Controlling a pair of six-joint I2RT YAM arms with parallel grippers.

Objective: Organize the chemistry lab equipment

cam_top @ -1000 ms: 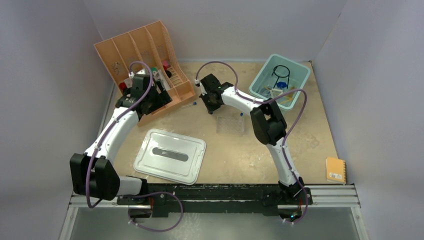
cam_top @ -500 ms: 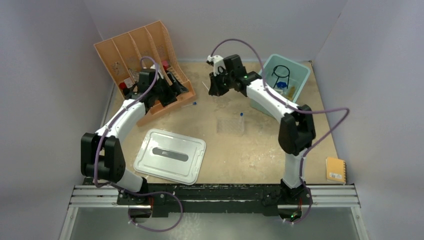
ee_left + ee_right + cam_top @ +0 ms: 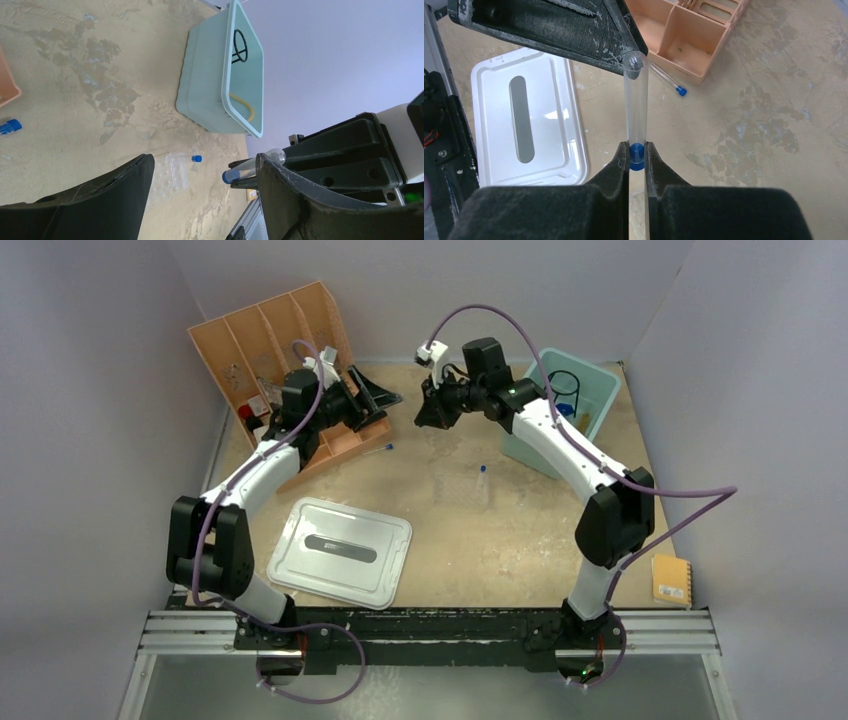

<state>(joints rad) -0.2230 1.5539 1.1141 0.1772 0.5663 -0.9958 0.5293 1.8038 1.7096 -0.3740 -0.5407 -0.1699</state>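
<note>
Blue-capped and clear, the test tube [image 3: 636, 107] is gripped at its cap end by the right pincer [image 3: 637, 150], whose jaws are closed almost fully on it. Its rounded end points toward the left pincer [image 3: 202, 162]. The left pincer's jaws stand wide apart with nothing between them. The rounded tip sits against the edge of one of its fingers [image 3: 574, 30], but contact cannot be confirmed from either wrist view.

In the top view both pincers hang over the bench [image 3: 520, 540] at about 12 o'clock. The clear tube rack [image 3: 460, 492] sits near bench centre, with one upright tube [image 3: 481, 472] at its 1 o'clock corner. A loose tube [image 3: 380, 449] lies at 11 o'clock, just off the peach slotted organizer [image 3: 262, 335]. The teal bin [image 3: 200, 85] at 1 o'clock holds the black wire ring [image 3: 240, 47] and the amber hose [image 3: 244, 102]. The pale lid [image 3: 340, 575] lies flat at 8 o'clock.
</note>
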